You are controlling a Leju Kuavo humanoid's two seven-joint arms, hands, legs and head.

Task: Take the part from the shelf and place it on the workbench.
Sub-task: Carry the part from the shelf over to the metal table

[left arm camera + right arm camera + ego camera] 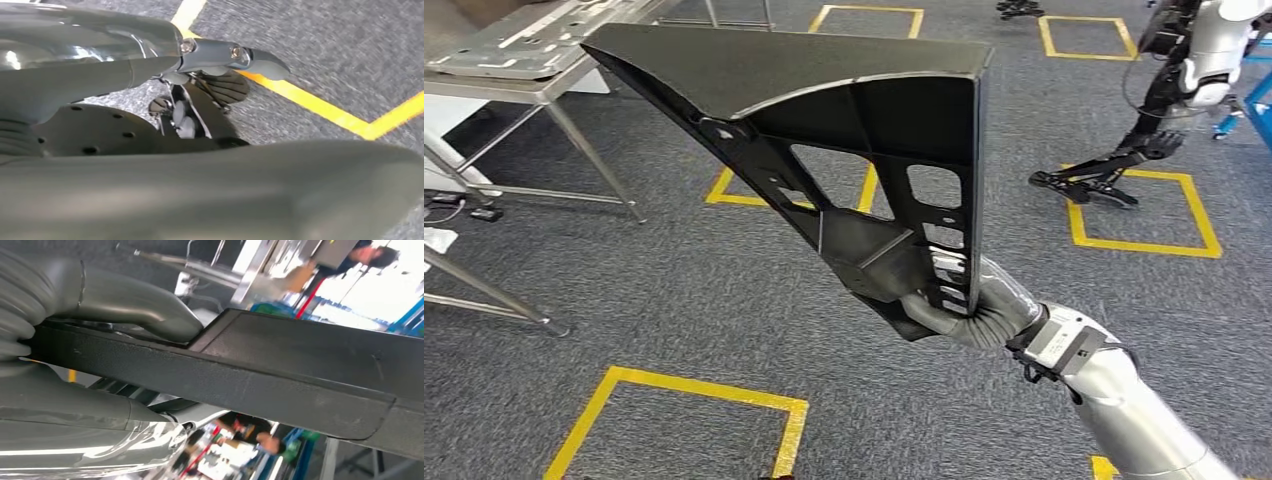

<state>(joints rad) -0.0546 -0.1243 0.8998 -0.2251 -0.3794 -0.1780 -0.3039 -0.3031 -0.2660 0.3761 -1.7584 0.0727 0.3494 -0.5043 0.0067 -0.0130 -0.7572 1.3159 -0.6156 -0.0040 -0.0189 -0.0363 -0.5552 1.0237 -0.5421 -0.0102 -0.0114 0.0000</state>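
A large black triangular part (824,90) with ribs and cut-outs is held up in front of me, its broad flat face toward the top. My right hand (969,310) grips its narrow lower corner. In the right wrist view the thumb (125,305) lies on one side of the part's black edge (300,370) and the rest of the hand on the other. A metal workbench (534,85) stands at the far left, carrying flat grey sheet parts. My left hand (150,65) hangs over the carpet, its thumb stretched out, holding nothing.
Yellow tape squares (694,395) mark the grey carpet. A second table's legs (484,290) stand at the left edge. Another robot (1194,60) stands at the far right. People (250,432) appear in the right wrist view's background.
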